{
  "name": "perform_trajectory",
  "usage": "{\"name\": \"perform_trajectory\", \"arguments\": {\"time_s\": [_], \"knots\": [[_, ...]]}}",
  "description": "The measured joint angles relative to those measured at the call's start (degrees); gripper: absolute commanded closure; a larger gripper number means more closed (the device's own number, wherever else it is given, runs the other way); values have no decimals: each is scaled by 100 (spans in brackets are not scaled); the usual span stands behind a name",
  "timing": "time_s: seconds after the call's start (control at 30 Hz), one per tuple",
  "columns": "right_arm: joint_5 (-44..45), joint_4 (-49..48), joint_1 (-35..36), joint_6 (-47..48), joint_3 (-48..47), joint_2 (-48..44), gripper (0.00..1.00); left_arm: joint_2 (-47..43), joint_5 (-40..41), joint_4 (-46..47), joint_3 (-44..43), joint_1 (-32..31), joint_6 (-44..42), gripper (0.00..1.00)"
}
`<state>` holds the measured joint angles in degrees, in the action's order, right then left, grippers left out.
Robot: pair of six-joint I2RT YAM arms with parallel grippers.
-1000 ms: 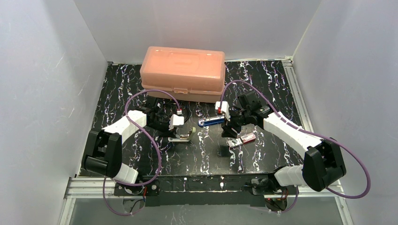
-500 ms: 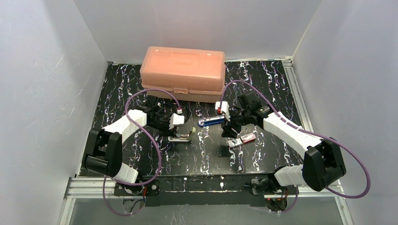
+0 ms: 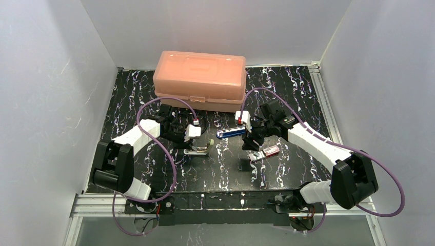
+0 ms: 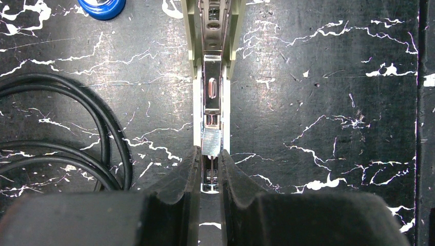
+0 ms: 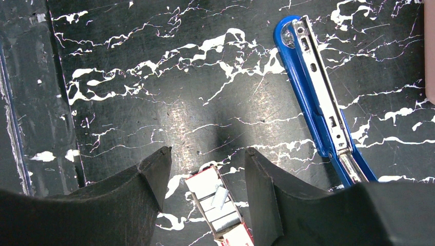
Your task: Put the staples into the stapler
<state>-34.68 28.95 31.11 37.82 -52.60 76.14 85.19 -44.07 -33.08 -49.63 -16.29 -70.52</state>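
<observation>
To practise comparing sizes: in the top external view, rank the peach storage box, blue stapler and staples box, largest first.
1. Peach storage box, largest.
2-3. Blue stapler and staples box, tray slid out: similar length, and the right gripper hides the stapler's end, so unranked.

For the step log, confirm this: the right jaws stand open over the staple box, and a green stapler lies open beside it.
Wrong colour. The stapler lying open beside the staple box is blue, not green, as the right wrist view shows. The right jaws do stand open over the box.
</observation>
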Motion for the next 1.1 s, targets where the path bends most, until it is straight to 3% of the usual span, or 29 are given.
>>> {"name": "perform_trajectory", "arguments": {"time_s": [1.1], "knots": [[2, 0, 0, 11, 0, 31, 38, 175, 9, -57, -48, 4, -197, 97]]}}
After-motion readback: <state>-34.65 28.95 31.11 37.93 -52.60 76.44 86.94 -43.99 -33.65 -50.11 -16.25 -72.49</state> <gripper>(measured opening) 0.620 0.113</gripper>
